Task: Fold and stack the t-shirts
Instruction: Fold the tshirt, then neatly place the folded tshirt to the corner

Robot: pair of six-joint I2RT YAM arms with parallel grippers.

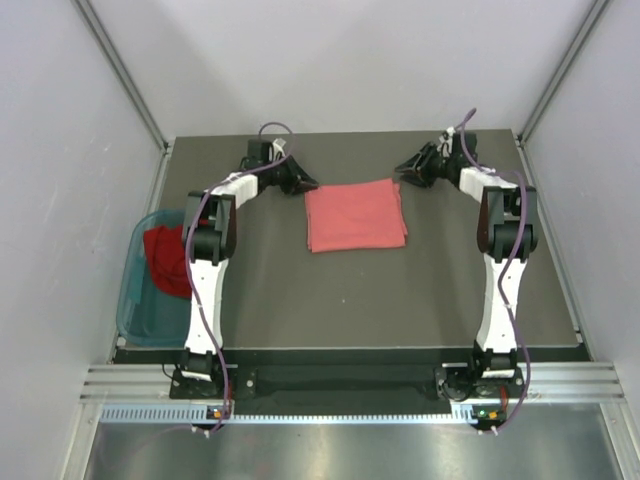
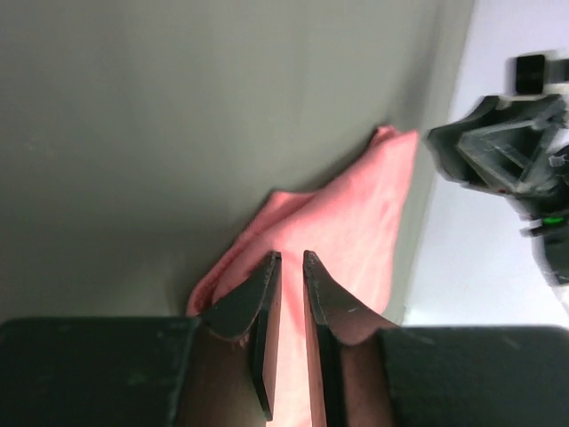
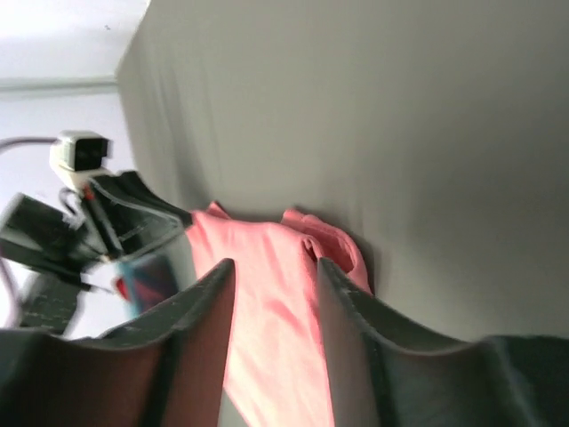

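The light salmon-pink t-shirt (image 1: 355, 215) lies folded into a rectangle in the middle of the dark table. It also shows in the left wrist view (image 2: 356, 222) and the right wrist view (image 3: 267, 267). The deep red t-shirt (image 1: 168, 258) lies bunched in the teal basket (image 1: 135, 295) at the left. My left gripper (image 1: 306, 184) hovers by the pink shirt's far left corner, its jaws (image 2: 291, 258) a narrow gap apart and empty. My right gripper (image 1: 404, 168) hovers by the far right corner, its jaws (image 3: 271, 265) open wider and empty.
The dark table (image 1: 400, 300) is walled by white panels with metal rails at left, right and back. The basket stands at the table's left edge beside the left arm (image 1: 205, 280). The right arm (image 1: 500, 270) stands along the right side.
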